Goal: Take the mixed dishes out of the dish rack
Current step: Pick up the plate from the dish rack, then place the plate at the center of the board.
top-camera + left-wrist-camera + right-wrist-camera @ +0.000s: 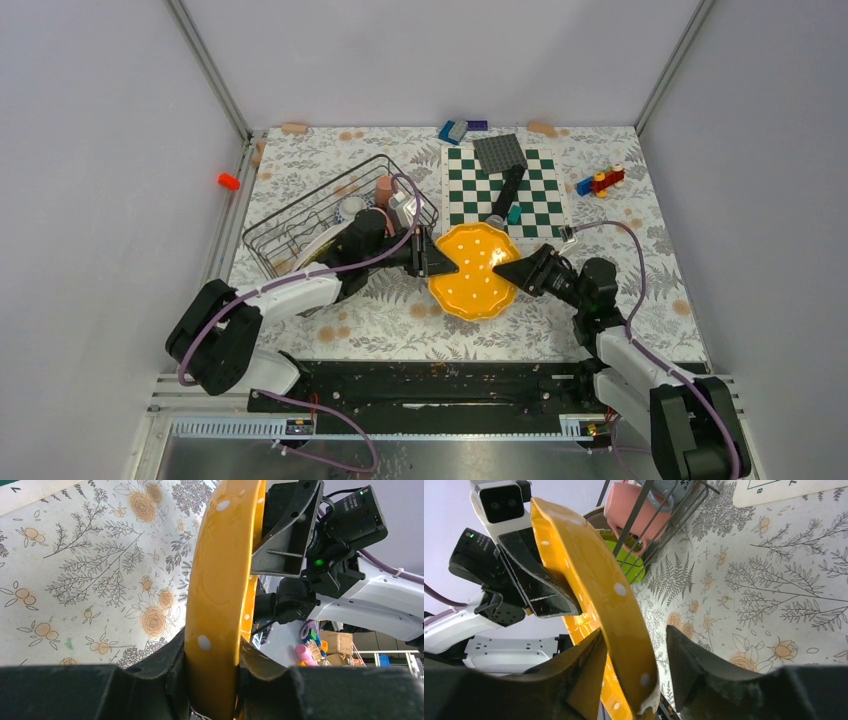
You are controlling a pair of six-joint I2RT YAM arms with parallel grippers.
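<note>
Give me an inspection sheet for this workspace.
Surface: floral cloth; no spills seen.
Job's things: orange plate held between both arms; pink mug and lime-green plate in the dish rack.
Clutter: chessboard, toy blocks and grey baseplate at the far side.
Grippers: left gripper shut on the plate's rim; right gripper open around the opposite rim.
Cables: purple cable along each arm.
Surroundings: grey walls.

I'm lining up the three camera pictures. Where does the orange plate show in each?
Top view: orange plate seen face-on at the centre.
Left wrist: plate edge-on, an upright band through the middle.
Right wrist: plate edge-on, slanting from top left to bottom centre.
Shared landmark: the flowered tablecloth, visible in all three.
</note>
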